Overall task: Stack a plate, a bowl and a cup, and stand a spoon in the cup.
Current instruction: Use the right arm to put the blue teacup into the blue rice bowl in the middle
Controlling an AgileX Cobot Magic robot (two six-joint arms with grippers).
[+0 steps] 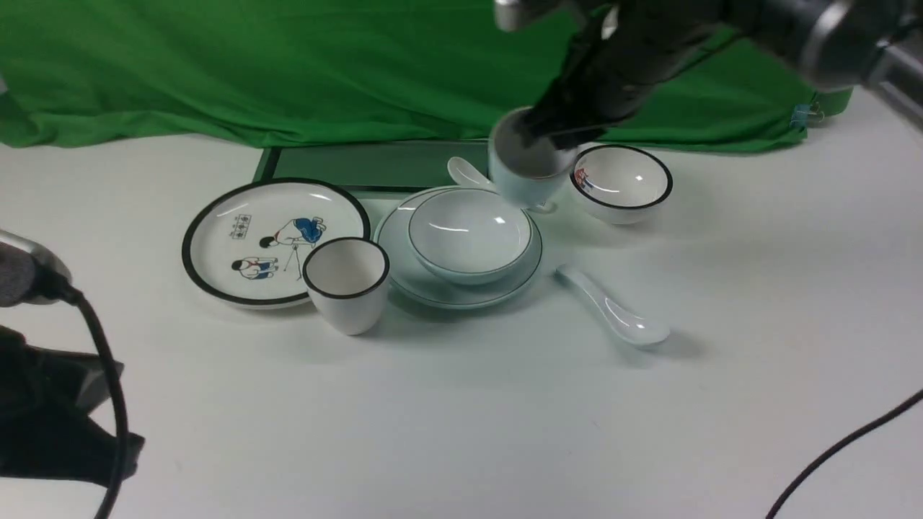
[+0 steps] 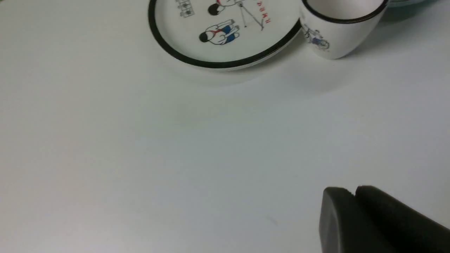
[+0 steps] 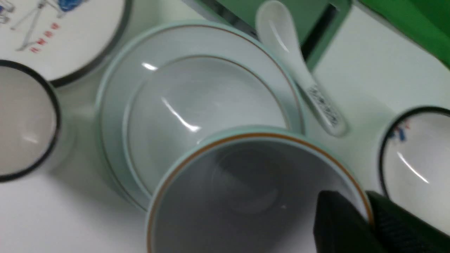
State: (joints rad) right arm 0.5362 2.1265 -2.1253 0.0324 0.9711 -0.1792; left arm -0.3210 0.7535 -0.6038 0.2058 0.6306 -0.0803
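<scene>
Right wrist view first: the right gripper (image 3: pixel 367 211) is pinched on the rim of the cup (image 3: pixel 246 196), one finger inside and one outside. The cup hangs upright, mouth up, and it's empty. Over in the front view it looks clear of the table (image 1: pixel 461 418), by my reading. It sits just behind and to the right of the bowl (image 1: pixel 469 234), not yet over its middle.

The bowl is already in the plate (image 1: pixel 433 292), so the first layer of the stack is done. What's left is to carry the cup across and set it in the bowl. Then comes the spoon (image 1: pixel 613 310), lying flat and untouched to the right of the plate, which has to stand in the cup.

The left gripper (image 2: pixel 353 192) is out of the play, fingers pressed together on nothing, high over bare table near the picture plate (image 2: pixel 225 35).

Around the action, a second spoon (image 3: pixel 291 59) with dark print on its handle lies by the plate's far edge, close beneath the cup. A small bowl (image 1: pixel 621 184) with a black rim sits just right of the cup. A black-rimmed cup (image 1: pixel 346 285) stands at the plate's front left. Nothing blocks the way into the bowl, though the two near neighbours leave little room for a swing.
</scene>
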